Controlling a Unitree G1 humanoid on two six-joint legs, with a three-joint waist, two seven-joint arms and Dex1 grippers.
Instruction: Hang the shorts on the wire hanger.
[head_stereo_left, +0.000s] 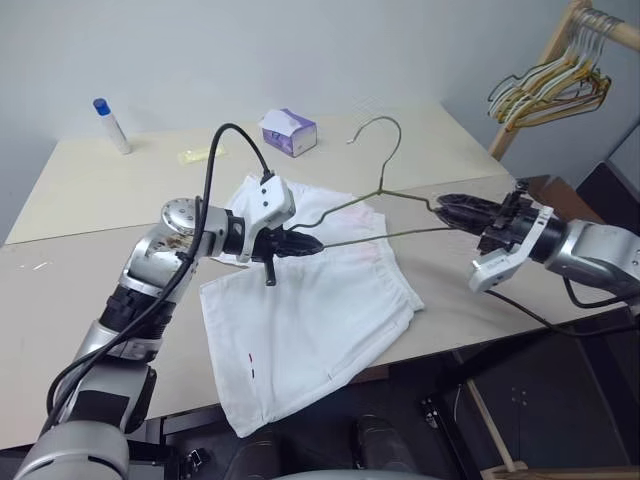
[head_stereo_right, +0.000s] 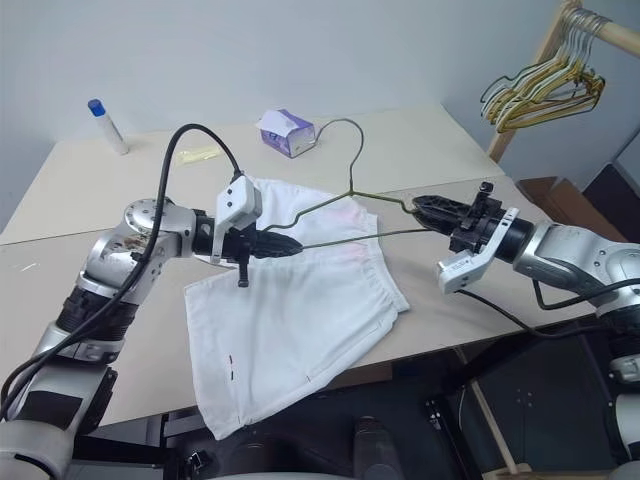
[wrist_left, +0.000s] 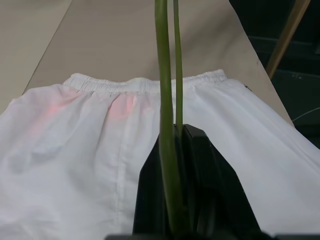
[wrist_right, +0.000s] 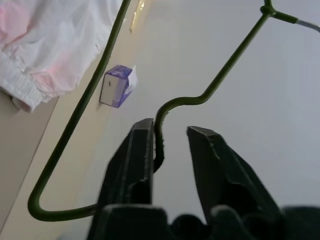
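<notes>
Left gripper (head_stereo_left: 300, 243) clamps the thin olive-grey wire hanger (head_stereo_left: 385, 190) above the white cloth shorts (head_stereo_left: 310, 310); right gripper (wrist_right: 170, 150), parted, should withdraw cleanly.

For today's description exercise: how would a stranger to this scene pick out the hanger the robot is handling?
Over the beige table, above the white shorts, the wire hanger spans between the left gripper and the right gripper. It is one thin olive-grey wire, unlike the yellow and pale hangers bunched on the rack.

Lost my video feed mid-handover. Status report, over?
Left gripper shut on the wire hanger. Right gripper open, hanger end between its fingers. Shorts flat on the table, not yet hung. Nothing in the way.
</notes>
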